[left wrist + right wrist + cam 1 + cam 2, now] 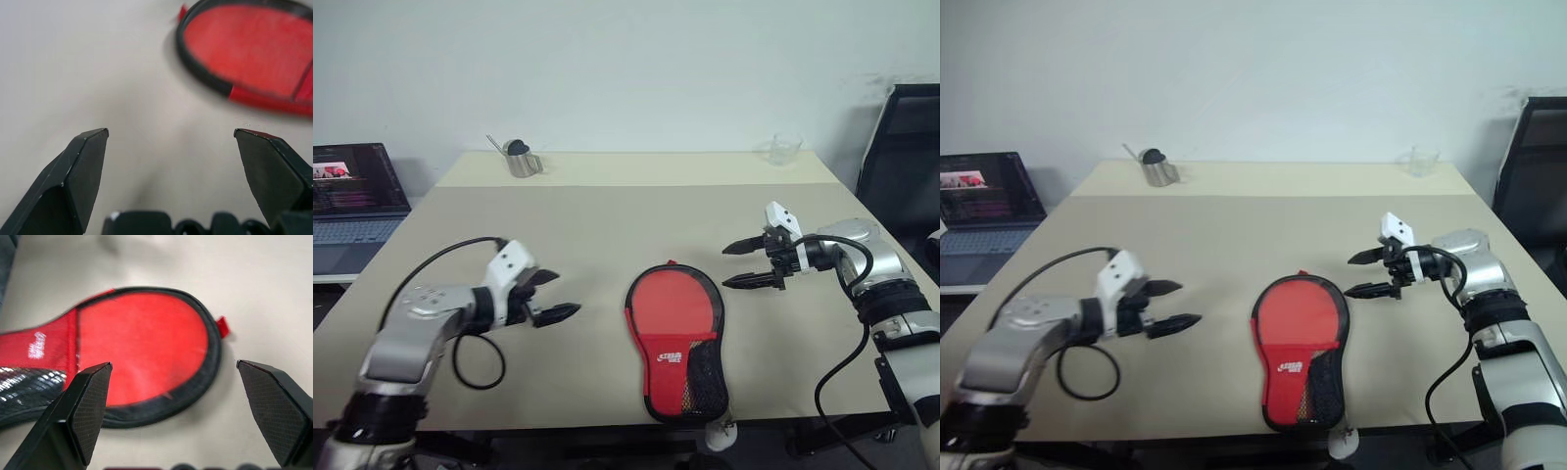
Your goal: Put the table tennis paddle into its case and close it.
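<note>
The case (674, 338) lies flat on the beige table (607, 225) near its front edge, red side up, with a white logo, a black mesh pocket and black edging. Its round end points away from me. The table tennis paddle is hidden. My left gripper (566, 293) hovers open and empty to the left of the case (249, 54), fingers pointing toward it. To the right of the round end my right gripper (724, 267) hangs open and empty, pointing left over the case (142, 342).
A small white ball keychain (720, 436) hangs at the table's front edge by the case's narrow end. A metal cup (522, 160) stands at the back left and a clear glass (784, 149) at the back right. A laptop (352, 201) sits left of the table, a black chair (901, 147) right.
</note>
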{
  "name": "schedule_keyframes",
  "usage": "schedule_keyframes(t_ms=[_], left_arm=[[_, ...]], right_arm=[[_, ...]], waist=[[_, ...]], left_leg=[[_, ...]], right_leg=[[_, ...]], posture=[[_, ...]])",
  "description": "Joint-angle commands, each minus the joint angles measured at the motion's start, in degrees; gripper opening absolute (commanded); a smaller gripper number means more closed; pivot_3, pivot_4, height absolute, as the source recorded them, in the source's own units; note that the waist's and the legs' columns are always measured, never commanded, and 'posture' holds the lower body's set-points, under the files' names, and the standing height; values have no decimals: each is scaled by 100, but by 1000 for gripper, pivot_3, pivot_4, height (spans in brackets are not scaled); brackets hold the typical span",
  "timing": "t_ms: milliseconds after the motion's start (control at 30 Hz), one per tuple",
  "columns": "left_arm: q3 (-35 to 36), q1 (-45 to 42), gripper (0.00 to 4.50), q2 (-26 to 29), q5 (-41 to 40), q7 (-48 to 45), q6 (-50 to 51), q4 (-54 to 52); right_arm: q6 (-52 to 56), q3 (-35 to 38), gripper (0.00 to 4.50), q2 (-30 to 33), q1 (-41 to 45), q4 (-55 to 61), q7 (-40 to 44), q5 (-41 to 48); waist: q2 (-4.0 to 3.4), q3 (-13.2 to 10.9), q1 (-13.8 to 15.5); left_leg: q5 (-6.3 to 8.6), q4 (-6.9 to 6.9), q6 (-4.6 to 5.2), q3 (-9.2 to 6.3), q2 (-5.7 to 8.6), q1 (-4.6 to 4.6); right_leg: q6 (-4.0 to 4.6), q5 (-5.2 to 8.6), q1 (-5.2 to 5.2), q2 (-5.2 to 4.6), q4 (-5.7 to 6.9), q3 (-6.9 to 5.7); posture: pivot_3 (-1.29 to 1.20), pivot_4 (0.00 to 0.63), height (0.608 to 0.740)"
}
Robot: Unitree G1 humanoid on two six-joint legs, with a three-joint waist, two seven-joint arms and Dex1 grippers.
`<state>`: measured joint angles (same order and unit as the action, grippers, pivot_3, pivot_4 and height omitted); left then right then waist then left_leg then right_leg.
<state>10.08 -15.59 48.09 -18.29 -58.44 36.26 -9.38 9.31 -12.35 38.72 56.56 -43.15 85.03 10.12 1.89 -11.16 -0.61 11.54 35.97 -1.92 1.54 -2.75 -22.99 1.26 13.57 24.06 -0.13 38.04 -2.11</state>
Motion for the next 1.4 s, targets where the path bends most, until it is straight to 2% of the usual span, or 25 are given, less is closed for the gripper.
schedule_keyframes(t_ms=[33, 267, 433, 1133, 1400], left_arm=[[648, 358, 4500, 315, -429, -185, 135, -503], [1474, 1059, 4500, 800, -795, -393, 222, -657], [1658, 1290, 4500, 956, -968, -446, 240, -697], [1811, 1439, 4500, 1127, -1252, -444, 294, -774], [1560, 1212, 4500, 1040, -1395, -270, 416, -826]], right_arm=[[-304, 151, 4473, 91, 262, -219, 166, -114], [-541, 178, 4473, 325, 409, -556, 363, -332], [-606, 169, 4473, 423, 425, -605, 473, -398], [-535, 283, 4473, 515, 400, -597, 450, -390], [-532, 291, 4473, 683, 499, -892, 458, -509]], waist=[[-1, -1, 3], [-3, -2, 23], [-4, -3, 24], [-4, -3, 26], [-5, -3, 30]], left_leg=[[0, -1, 0, 1, 0, 0], [0, -4, 0, 4, -1, 0], [1, -7, 0, 6, -3, 0], [1, -11, -1, 11, -4, 1], [1, -11, -1, 11, -3, 0]], right_leg=[[1, 0, 0, -1, 1, 1], [4, 2, 4, -3, -1, 1], [7, 4, 6, -4, -1, 2], [9, 5, 10, -4, -1, 4], [10, 6, 10, -4, -2, 5]], posture=[[0, 150, 740], [0, 150, 740], [0, 150, 740], [0, 150, 740], [0, 150, 740]])
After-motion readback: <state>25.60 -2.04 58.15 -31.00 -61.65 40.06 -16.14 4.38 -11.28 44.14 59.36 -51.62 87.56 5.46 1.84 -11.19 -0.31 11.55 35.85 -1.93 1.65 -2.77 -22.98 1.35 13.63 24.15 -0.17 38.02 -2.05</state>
